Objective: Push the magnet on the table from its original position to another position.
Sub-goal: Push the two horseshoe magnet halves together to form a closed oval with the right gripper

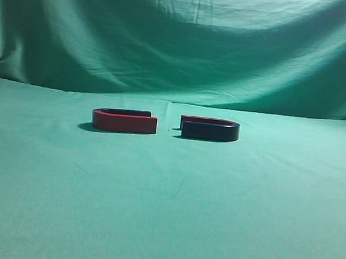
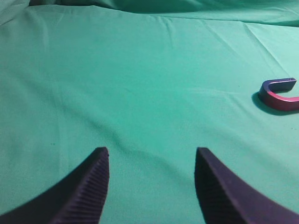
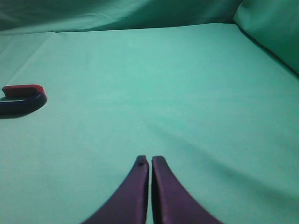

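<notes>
The magnet (image 1: pixel 210 130) lies flat on the table (image 1: pixel 164 215), right of centre, with its navy side facing me, a thin red far arm and its opening to the left. It also shows at the left edge of the right wrist view (image 3: pixel 22 103). My right gripper (image 3: pixel 150 161) is shut and empty, over bare cloth well to the right of and nearer than the magnet. My left gripper (image 2: pixel 152 154) is open and empty over bare cloth. Neither gripper shows in the exterior view.
A second U-shaped magnet showing a red side (image 1: pixel 124 121) lies just left of the navy one, opening towards it, with a small gap between. It also shows at the right edge of the left wrist view (image 2: pixel 279 94). A draped green backdrop (image 1: pixel 182 38) rises behind.
</notes>
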